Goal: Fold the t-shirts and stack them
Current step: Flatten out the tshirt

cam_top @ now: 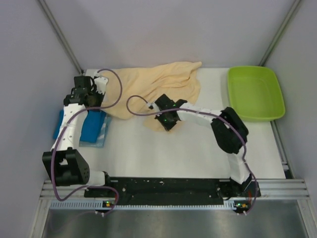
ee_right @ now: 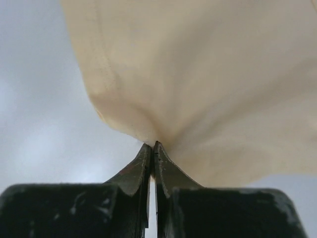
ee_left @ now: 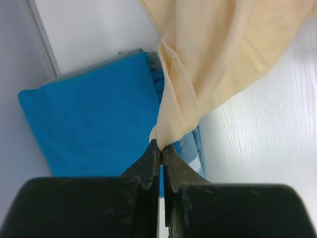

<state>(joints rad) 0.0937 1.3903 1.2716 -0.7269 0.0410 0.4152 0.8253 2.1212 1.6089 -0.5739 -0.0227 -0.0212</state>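
The peach-cream t-shirt [cam_top: 158,87] lies crumpled across the back middle of the white table. My left gripper [ee_left: 160,145] is shut on its left edge [ee_left: 173,124], lifted over the blue t-shirt [ee_left: 94,119], a folded square at the table's left edge [cam_top: 94,126]. My right gripper [ee_right: 152,145] is shut on the near edge of the peach-cream shirt [ee_right: 208,89], at the table's middle [cam_top: 166,119]. The cloth fans out from both pairs of fingertips.
A lime-green plastic tray [cam_top: 255,92] stands at the back right. Grey walls close in on the left, right and back. Purple cables loop off both arms over the cloth. A black rail [cam_top: 168,187] runs along the near edge.
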